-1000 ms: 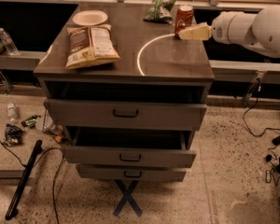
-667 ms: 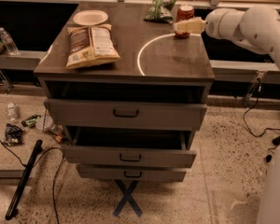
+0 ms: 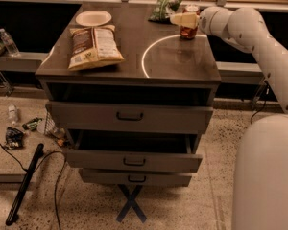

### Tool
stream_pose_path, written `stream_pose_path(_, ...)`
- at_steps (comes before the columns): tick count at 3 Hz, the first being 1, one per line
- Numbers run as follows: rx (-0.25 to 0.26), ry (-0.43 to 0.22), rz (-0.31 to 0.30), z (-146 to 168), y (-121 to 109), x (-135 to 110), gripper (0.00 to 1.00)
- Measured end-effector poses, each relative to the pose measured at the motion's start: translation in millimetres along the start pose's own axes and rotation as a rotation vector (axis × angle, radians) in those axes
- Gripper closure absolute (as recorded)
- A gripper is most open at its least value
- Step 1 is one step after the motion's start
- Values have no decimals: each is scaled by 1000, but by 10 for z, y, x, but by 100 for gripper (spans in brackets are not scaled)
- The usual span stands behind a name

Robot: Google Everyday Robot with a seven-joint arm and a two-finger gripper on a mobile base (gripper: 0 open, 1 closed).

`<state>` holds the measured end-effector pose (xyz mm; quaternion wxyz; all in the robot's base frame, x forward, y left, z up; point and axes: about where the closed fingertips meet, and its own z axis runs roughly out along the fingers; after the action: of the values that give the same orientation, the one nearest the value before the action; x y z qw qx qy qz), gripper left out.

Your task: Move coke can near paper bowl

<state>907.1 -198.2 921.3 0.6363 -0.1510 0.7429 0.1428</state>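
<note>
The coke can [image 3: 188, 31] stands upright at the back right of the cabinet top, on the edge of a white ring marking. My gripper [image 3: 183, 19] reaches in from the right and sits at the can's upper half, partly covering it. The paper bowl [image 3: 93, 18] lies at the back left of the cabinet top, well apart from the can.
A brown-and-white chip bag [image 3: 93, 47] lies in front of the bowl. A green bag [image 3: 164, 4] lies at the back, just left of the can. The cabinet's [image 3: 129, 71] middle drawer [image 3: 134, 159] is pulled out. Bottles, litter and a cable lie on the floor at left.
My gripper has moved left from beside the can to over its upper half. The can stands in the same place.
</note>
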Motion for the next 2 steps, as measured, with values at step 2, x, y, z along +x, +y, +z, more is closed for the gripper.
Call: stream_pose_path(2, 10, 4, 25, 305, -116, 122, 36)
